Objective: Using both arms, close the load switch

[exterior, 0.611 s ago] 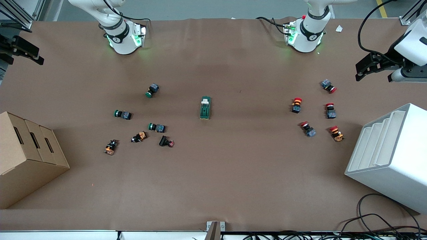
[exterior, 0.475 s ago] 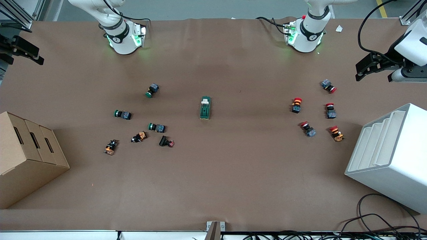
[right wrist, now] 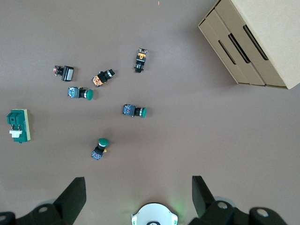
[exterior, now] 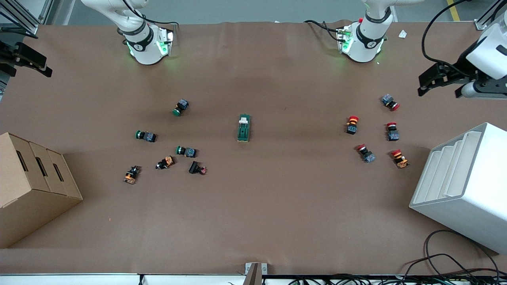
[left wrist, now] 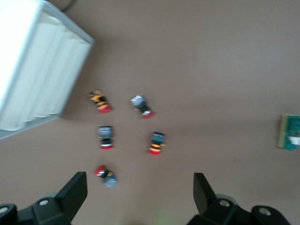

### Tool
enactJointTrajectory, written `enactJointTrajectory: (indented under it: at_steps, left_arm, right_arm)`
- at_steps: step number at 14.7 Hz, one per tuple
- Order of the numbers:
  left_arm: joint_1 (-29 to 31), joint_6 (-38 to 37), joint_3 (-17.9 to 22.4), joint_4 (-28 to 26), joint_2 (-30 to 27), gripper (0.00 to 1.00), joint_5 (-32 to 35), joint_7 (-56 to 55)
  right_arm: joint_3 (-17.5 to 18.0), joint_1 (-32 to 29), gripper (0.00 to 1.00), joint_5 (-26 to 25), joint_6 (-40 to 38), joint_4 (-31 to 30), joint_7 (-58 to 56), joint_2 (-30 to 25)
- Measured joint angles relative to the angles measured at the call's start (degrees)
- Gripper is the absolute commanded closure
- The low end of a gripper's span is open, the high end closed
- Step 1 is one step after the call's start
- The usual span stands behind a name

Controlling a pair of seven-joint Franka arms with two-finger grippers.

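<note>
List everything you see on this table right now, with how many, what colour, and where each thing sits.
load switch: 1, dark green with a cream toggle, mid-table.
green-capped push buttons: 3, toward the right arm's end.
orange-and-black buttons: 2, nearer the front camera than the green ones.
black part with a reddish tip: 1, beside them.
red-capped push buttons: 5, toward the left arm's end.
cardboard box: 1, brown, right arm's end.
white slotted bin: 1, left arm's end.
left gripper: black, open, in the air above the red-capped buttons' end.
right gripper: black, open, raised over its end.
</note>
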Motion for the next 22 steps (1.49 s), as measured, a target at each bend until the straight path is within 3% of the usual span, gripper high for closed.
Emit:
enactJointTrajectory:
  at_steps: [4, 8, 13, 22]
  left_arm:
    - [-4.6, 5.8, -5.8, -1.3, 4.1, 0.00, -1.0, -8.2]
    - [-11.6, 17.8, -13.1, -6.5, 8.6, 0.00, -0.8, -27.7]
    - [-22.7, 31.9, -13.9, -14.6, 11.1, 0.00, 4.7, -44.1]
    - [-39.4, 44.9, -14.0, -15.8, 26.7, 0.00, 29.1, -80.0]
  right_arm:
    - [0.0, 0.0, 0.00, 0.0, 0.0, 0.0, 0.0, 0.0]
    - [0.1, 0.0, 0.00, 0.0, 0.0, 0.0, 0.0, 0.0]
    - [0.1, 0.1, 0.00, -0.2, 0.0, 0.0, -0.1, 0.0]
    - [0.1, 0.2, 0.00, -0.3, 0.0, 0.0, -0.8, 0.0]
